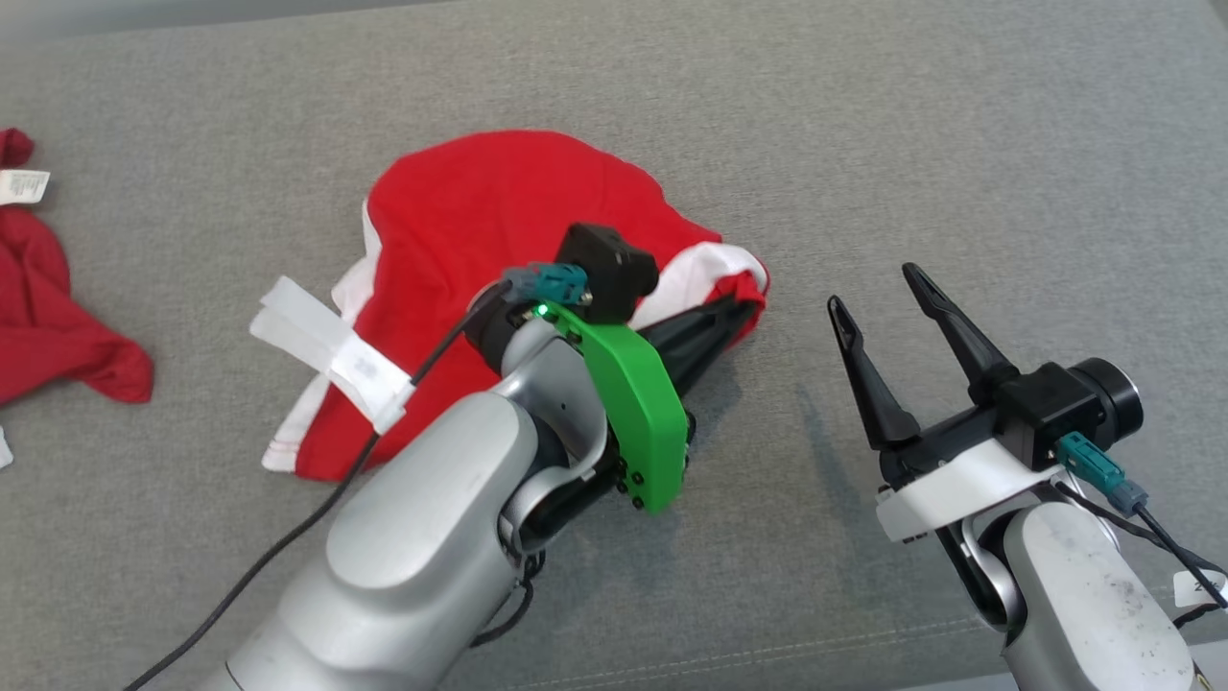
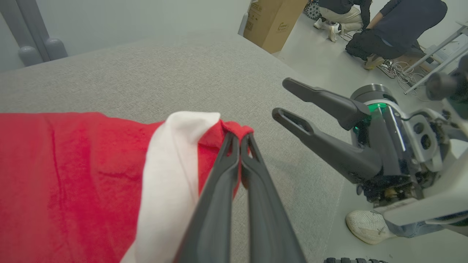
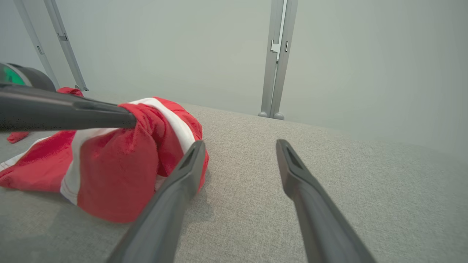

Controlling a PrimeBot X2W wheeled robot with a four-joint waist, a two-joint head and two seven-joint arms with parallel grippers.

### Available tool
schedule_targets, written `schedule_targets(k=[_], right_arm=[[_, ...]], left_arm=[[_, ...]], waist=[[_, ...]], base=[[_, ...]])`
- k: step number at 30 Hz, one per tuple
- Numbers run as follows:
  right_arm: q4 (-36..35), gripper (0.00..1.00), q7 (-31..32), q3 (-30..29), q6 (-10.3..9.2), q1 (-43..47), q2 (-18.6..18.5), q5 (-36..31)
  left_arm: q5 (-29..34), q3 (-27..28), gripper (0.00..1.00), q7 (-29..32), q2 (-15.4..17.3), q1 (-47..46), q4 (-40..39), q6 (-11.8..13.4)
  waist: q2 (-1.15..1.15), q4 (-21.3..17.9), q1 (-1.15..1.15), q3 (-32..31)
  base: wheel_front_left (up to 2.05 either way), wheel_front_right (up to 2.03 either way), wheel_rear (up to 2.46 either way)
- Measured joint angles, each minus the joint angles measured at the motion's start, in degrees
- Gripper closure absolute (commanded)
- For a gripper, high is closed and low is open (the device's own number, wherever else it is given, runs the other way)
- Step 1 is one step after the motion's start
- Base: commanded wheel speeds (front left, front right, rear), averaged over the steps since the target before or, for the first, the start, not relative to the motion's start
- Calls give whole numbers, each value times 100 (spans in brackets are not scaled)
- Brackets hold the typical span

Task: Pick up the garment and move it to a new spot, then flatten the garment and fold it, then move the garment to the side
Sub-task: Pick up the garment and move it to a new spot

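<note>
The garment point(image 1: 480, 221) is red with white stripes and lies bunched on the grey surface, its right corner lifted. My left gripper point(image 1: 743, 309) is shut on that corner; in the left wrist view the gripper point(image 2: 239, 137) pinches the red hem of the garment point(image 2: 73, 175) beside a white band. My right gripper point(image 1: 883, 288) stands open a little to the right of the garment, nothing between its fingers. From the right wrist view the gripper point(image 3: 239, 146) is open, and the garment point(image 3: 117, 171) rises in a hump at the left with the left fingers point(image 3: 73, 111) pinching its top.
A second, darker red cloth point(image 1: 48, 307) with a white label lies at the far left edge. The grey fabric surface point(image 1: 959, 144) stretches wide to the right and back. In the left wrist view a cardboard box point(image 2: 274, 22), crouching people point(image 2: 395, 25) and a shoe point(image 2: 369, 226) are on the floor beyond the edge.
</note>
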Motion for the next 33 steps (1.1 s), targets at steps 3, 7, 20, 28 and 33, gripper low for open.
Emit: schedule_targets(k=[3, 7, 20, 28, 33], right_arm=[[9, 0, 0, 0, 1, 31, 53, 1], [26, 0, 0, -98, 1, 114, 48, 1], [-18, 0, 0, -196, 0, 359, 33, 1], [15, 0, 0, 131, 96, 336, 169, -7], [108, 0, 0, 160, 101, 342, 174, -5]], left_arm=[[-96, -272, 100, -53, 18, 142, -176, 4], [-187, -514, 100, -111, 66, 171, -438, 5], [-281, -131, 100, -121, 62, -125, 182, 873], [240, -80, 100, -60, 294, -259, 1260, 1157], [25, 9, 61, -230, 113, -241, 1415, 1167]], waist=[[0, -192, 0, -81], [0, -427, 0, -183], [0, -654, 0, -410], [0, -904, 0, -365], [0, -1079, 0, -310]], base=[[0, 0, 0], [0, 0, 0], [0, 0, 0], [0, 0, 0], [0, 0, 0]])
